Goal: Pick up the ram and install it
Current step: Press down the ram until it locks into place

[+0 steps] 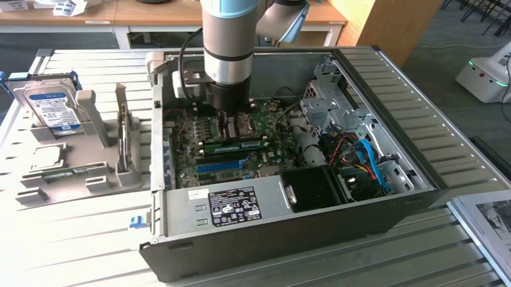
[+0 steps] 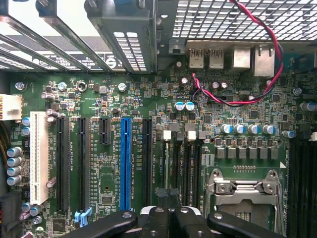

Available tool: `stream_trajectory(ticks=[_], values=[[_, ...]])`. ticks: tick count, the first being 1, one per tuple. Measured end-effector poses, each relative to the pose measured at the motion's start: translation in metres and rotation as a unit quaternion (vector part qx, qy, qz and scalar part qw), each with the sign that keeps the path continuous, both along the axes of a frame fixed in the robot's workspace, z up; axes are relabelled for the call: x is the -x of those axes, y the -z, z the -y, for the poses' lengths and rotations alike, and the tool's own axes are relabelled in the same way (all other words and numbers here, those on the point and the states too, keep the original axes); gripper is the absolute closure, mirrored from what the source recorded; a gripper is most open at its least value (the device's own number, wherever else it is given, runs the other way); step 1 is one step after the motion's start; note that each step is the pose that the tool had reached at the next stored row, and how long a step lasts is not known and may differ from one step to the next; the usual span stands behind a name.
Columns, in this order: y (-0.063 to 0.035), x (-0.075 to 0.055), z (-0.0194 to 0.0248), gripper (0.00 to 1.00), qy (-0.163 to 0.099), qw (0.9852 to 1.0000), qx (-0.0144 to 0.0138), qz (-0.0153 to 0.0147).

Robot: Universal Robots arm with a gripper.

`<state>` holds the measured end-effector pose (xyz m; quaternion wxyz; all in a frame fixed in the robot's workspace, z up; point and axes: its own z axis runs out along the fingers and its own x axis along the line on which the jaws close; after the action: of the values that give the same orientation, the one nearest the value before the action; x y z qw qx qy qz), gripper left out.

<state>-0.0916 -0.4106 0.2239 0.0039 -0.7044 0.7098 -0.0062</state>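
**Pincer shut over the motherboard, ram seated in the case**

My arm (image 1: 227, 42) reached down into the open computer case (image 1: 383, 221), which lay on its side on the slatted worktop (image 1: 72, 239). My pincer (image 2: 165, 218) was closed, its black fingers (image 2: 156, 223) pressed together with nothing between them. It hung just above the green motherboard (image 2: 109, 99), beside the memory slots (image 2: 181, 163) and near the metal processor socket (image 2: 245, 191).

In the exterior view the ram (image 1: 236, 145) lay flat across the board inside the case, a long green stick with a white label, just below my pincer and apart from it. I could not tell whether it was fully latched in its slot. A blue expansion slot (image 1: 219, 166) ran parallel to it, a little nearer the power supply (image 1: 231, 206) with its black label.

From the wrist view I saw the blue slot (image 2: 126, 163) standing among black slots, a white slot (image 2: 39, 156) further along, and a red and black wire pair (image 2: 257, 49) looping over the rear ports.

Towards the exterior view's left, outside the case, a grey holder (image 1: 88, 155) stood on the worktop. A silver hard drive (image 1: 52, 107) with a blue and white label leaned in it, and a small square processor chip (image 1: 45, 156) lay in a lower recess. Blue cables (image 1: 371, 161) curled in the case's corner at the exterior view's right.
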Motion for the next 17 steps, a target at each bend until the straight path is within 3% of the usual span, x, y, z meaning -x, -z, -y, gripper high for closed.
stream_trajectory(ticks=[17], values=[[0.0012, 0.0000, 0.0000, 0.90, 0.000, 1.0000, -0.0001, 0.0001]])
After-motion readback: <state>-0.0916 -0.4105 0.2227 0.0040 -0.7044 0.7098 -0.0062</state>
